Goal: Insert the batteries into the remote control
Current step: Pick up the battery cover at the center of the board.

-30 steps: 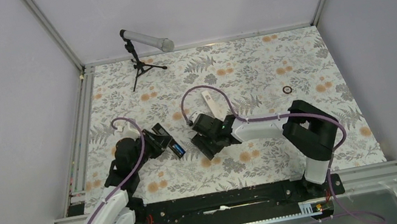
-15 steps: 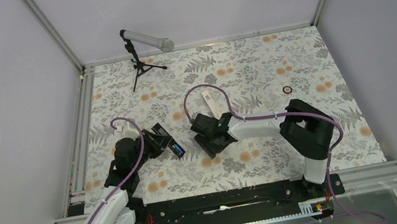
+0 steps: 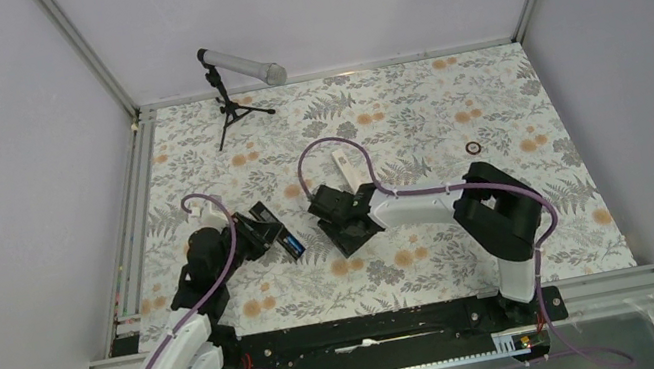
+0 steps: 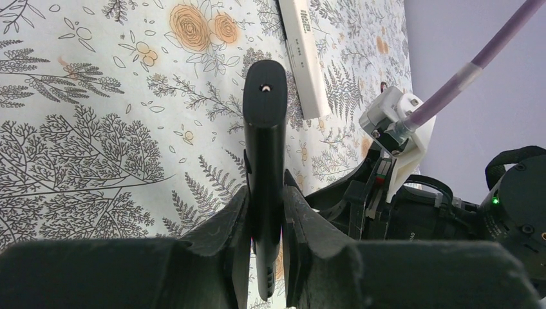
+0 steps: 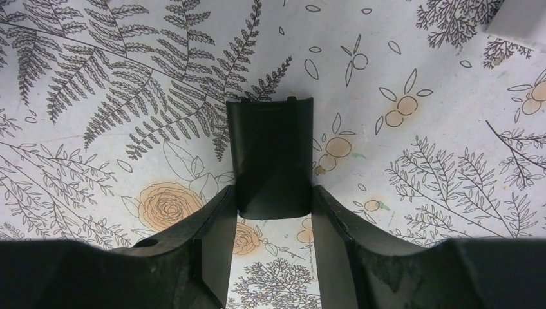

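Note:
My left gripper (image 3: 260, 233) is shut on a black remote control (image 3: 277, 236), held edge-on between its fingers in the left wrist view (image 4: 264, 148). A blue battery (image 3: 292, 244) shows in the remote's open back. No red battery is in view. My right gripper (image 3: 349, 231) is just right of the remote. In the right wrist view it (image 5: 272, 199) is shut on the near end of a black battery cover (image 5: 270, 154), low over the floral mat.
A white remote (image 3: 348, 173) lies just beyond the right gripper, and it also shows in the left wrist view (image 4: 302, 51). A microphone on a small tripod (image 3: 230, 90) stands at the far left. A small dark ring (image 3: 473, 148) lies at the right.
My right gripper has turned a little in place at the battery cover. The left gripper and remote have stayed put.

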You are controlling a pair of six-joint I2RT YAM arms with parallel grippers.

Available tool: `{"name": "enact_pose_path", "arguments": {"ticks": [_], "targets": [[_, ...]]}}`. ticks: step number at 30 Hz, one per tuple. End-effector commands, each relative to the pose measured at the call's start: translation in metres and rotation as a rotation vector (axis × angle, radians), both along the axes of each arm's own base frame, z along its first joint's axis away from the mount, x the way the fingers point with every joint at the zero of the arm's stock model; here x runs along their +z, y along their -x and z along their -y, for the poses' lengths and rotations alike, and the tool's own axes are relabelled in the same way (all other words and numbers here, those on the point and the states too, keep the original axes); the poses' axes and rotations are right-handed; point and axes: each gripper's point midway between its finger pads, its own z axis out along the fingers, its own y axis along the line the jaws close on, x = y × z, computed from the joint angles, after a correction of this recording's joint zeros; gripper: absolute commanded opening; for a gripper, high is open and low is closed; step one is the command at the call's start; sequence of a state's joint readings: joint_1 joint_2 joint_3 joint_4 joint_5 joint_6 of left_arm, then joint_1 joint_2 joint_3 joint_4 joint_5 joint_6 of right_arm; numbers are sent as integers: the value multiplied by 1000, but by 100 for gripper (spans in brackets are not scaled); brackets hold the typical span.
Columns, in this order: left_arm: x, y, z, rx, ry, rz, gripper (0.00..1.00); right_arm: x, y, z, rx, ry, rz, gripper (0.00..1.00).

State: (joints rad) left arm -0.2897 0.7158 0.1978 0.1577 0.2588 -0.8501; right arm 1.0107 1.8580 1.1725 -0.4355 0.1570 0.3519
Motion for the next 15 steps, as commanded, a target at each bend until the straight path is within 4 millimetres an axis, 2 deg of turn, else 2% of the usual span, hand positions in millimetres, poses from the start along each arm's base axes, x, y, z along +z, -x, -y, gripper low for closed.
{"name": "enact_pose_path", "arguments": {"ticks": [1, 8, 15], "targets": [[36, -8, 6, -24, 42, 100, 0, 11, 0, -3, -26, -42, 27, 37], [56, -9, 15, -72, 85, 161, 0, 73, -5, -10, -27, -219, 137, 36], [91, -9, 31, -147, 148, 262, 0, 144, 14, -33, 58, -494, 145, 36]]}}
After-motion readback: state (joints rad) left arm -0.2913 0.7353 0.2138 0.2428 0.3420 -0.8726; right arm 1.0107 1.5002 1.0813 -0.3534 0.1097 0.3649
